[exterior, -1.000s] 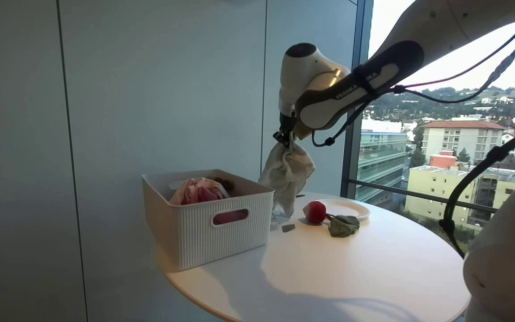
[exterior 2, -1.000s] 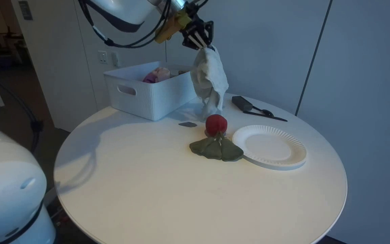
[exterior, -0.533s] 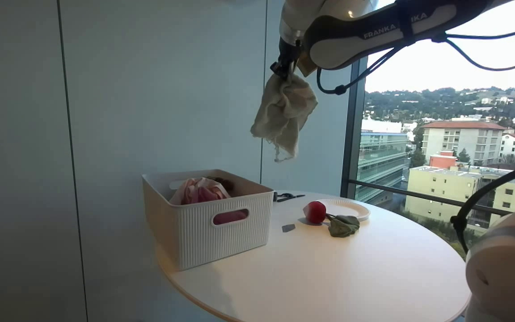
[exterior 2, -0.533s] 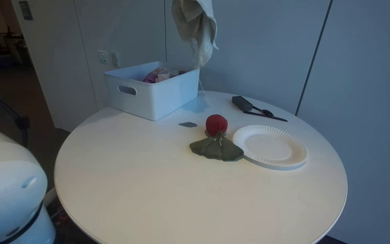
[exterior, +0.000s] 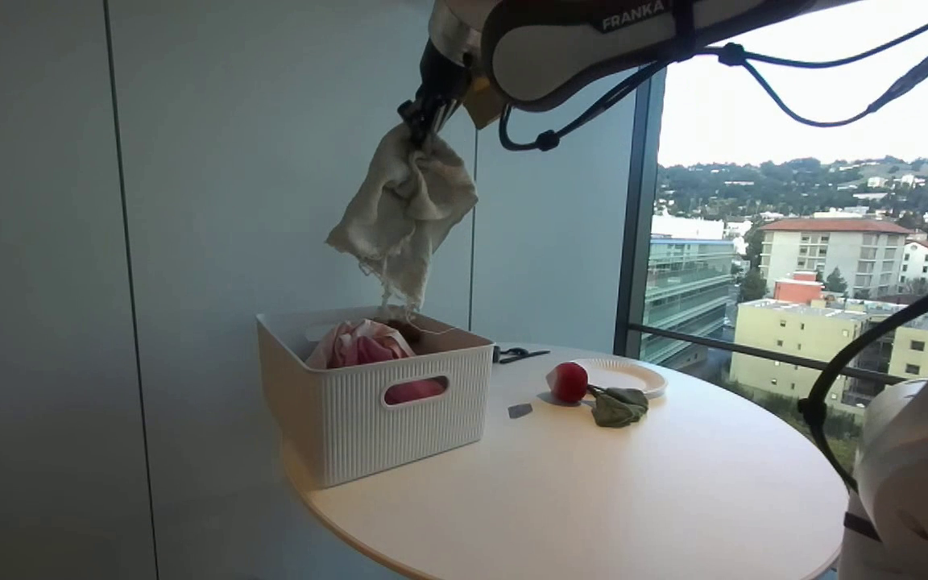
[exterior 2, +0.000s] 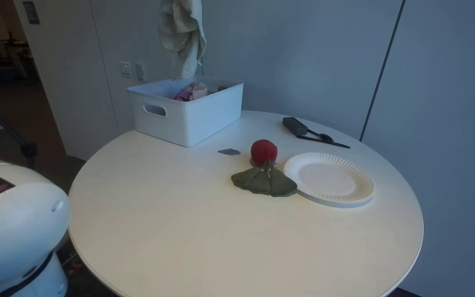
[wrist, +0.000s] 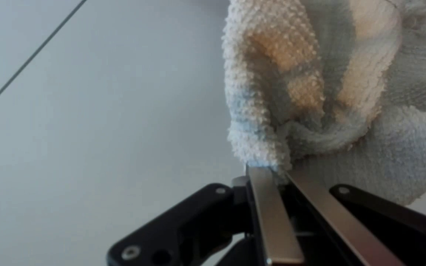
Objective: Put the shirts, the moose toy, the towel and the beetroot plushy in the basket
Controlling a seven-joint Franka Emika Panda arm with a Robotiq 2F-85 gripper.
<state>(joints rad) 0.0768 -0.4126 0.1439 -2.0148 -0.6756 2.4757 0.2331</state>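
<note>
My gripper (exterior: 422, 133) is shut on the beige towel (exterior: 409, 201), which hangs above the basket (exterior: 399, 435) with its frayed lower end near the basket's far rim. In the wrist view the fingers (wrist: 272, 170) pinch a fold of the towel (wrist: 346, 92). The towel (exterior 2: 183, 37) also hangs over the white basket (exterior 2: 217, 117) in an exterior view where the gripper is out of frame. A pink cloth (exterior: 361, 344), likely a shirt, and a brown fuzzy thing (exterior: 404, 329), perhaps the moose toy, are inside the basket. The beetroot plushy (exterior 2: 264, 152) lies on the table, leaves (exterior 2: 264, 181) spread.
A white paper plate (exterior 2: 328, 177) lies beside the beetroot leaves. A dark block (exterior 2: 294, 125) and black utensils (exterior 2: 324, 139) lie near the wall. A small grey flat piece (exterior 2: 229, 152) lies between basket and beetroot. A wall stands behind the round table (exterior 2: 204, 243).
The gripper has lifted the towel off the table, then carried it sideways from beside the basket to over it. The basket, beetroot plushy and plate have not moved.
</note>
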